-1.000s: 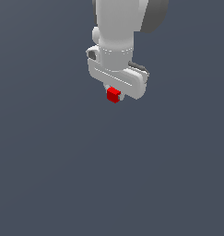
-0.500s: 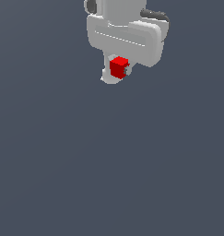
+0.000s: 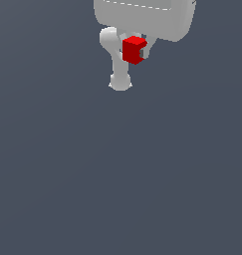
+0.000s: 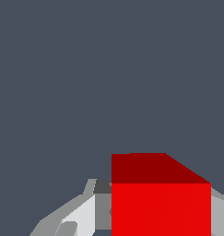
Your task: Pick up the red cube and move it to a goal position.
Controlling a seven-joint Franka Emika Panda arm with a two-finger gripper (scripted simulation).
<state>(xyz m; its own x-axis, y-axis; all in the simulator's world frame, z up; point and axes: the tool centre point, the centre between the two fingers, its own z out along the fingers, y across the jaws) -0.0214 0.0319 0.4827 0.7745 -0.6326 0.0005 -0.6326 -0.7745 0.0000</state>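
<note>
The red cube (image 3: 133, 49) is a small bright red block held between the fingers of my white gripper (image 3: 134, 51), near the top of the exterior view. The gripper is shut on it and holds it well above the grey floor. The gripper's wide white body (image 3: 145, 17) fills the top edge, and part of the arm (image 3: 117, 62) shows behind the cube. In the wrist view the red cube (image 4: 159, 198) fills the space between the two fingers, with a grey-white finger (image 4: 83, 214) on each side of it. No goal marker is visible.
A plain dark grey floor (image 3: 117, 174) fills the rest of both views. No other objects show.
The gripper has risen with the red cube in it and come closer to the exterior camera, so both look larger and sit higher in the picture.
</note>
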